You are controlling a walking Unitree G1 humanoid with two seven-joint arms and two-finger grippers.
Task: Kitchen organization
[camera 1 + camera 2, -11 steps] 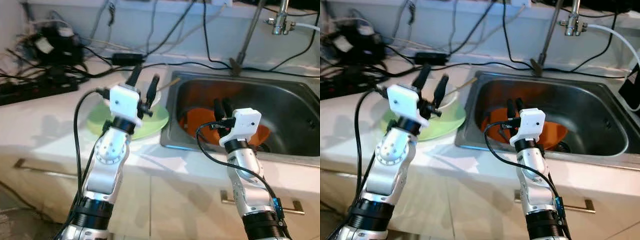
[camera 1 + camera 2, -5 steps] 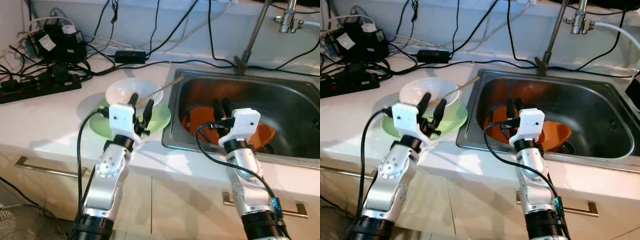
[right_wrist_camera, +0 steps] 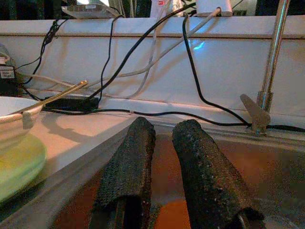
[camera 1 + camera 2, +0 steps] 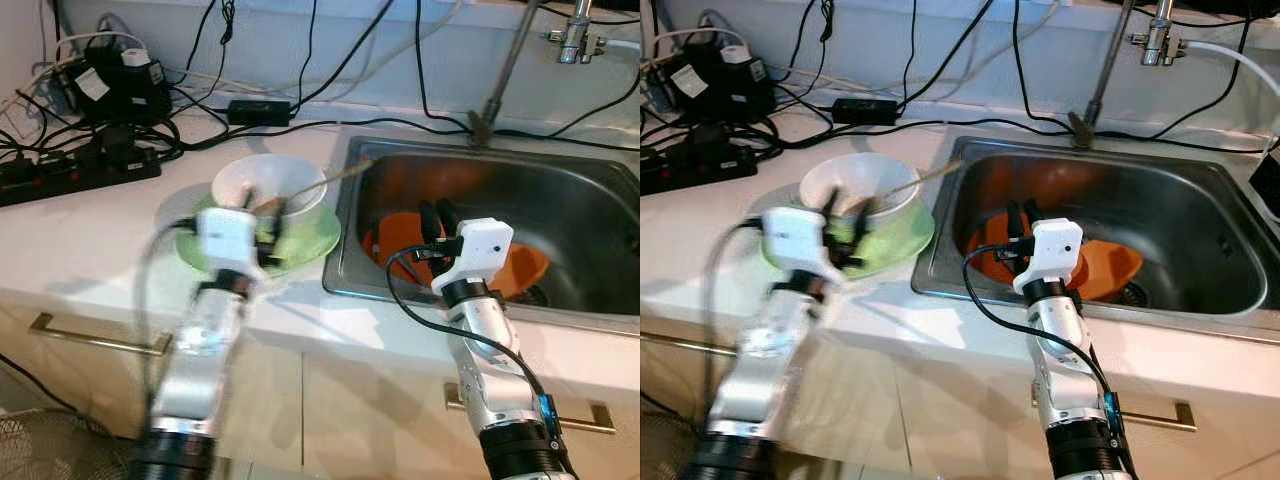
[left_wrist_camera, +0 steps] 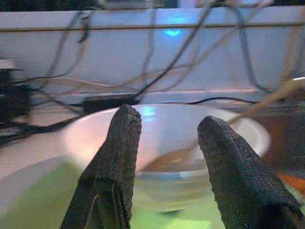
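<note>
A white bench (image 4: 90, 230) is seen across the left of the frame, a steel sink (image 4: 590, 215) at right holding an orange plate (image 4: 525, 268). At centre left a white bowl (image 4: 262, 183) with a utensil (image 4: 325, 182) is stacked on a green plate (image 4: 320, 235). The left pincer (image 4: 258, 222), blurred and parted, has been drawn down from half a second ago to the bowl's near rim; a grasp is judged imminent. The right pincer (image 4: 433, 217) is kept nearly closed, empty, above the orange plate.

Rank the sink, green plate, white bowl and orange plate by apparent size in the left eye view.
1. sink
2. green plate
3. white bowl
Orange plate: partly hidden by the right pincer, so unsure.
</note>
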